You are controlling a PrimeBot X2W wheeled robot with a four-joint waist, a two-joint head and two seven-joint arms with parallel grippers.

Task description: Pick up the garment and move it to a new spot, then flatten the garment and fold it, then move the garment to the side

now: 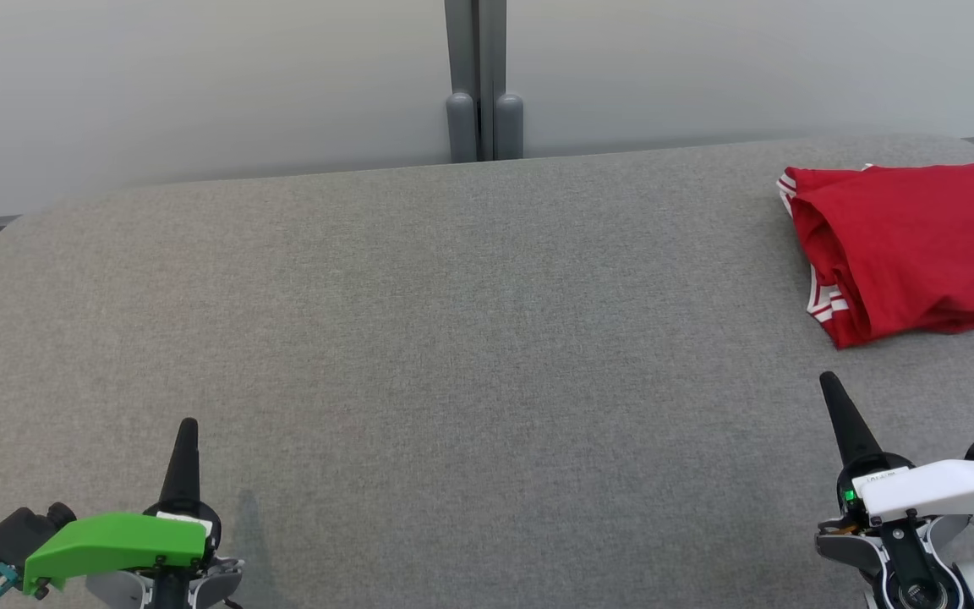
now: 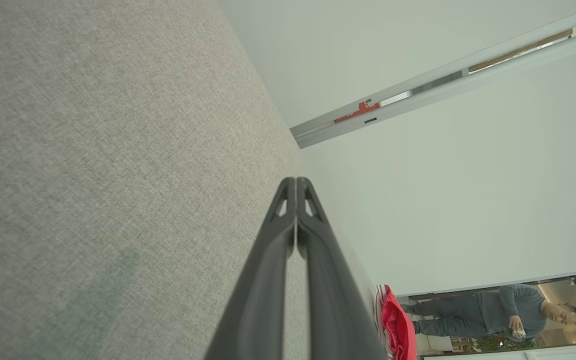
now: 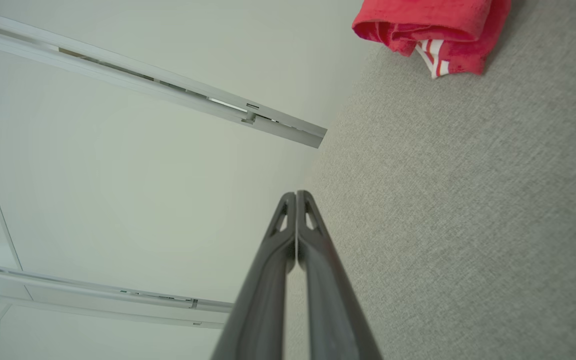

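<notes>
Red fabric garment with white-striped trim (image 1: 918,245): folded compact, upper right of head view, on grey fabric-covered tabletop (image 1: 453,338).
Left end effector (image 1: 187,427), lower left: fingers together, empty.
Right end effector (image 1: 828,381), lower right: likewise, clear of garment.
Judgement: fold and side placement appear done.

Red garment (image 1: 918,245) with white-striped trim, folded, at table's far right

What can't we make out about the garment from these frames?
- Head view: garment runs off the right edge, so its outline is incomplete.
- Right wrist view: the top edge crops it.
- Left wrist view: it is seen edge-on and low, cropped by the bottom edge.
- Garment type: it is folded up, cannot tell.
</notes>
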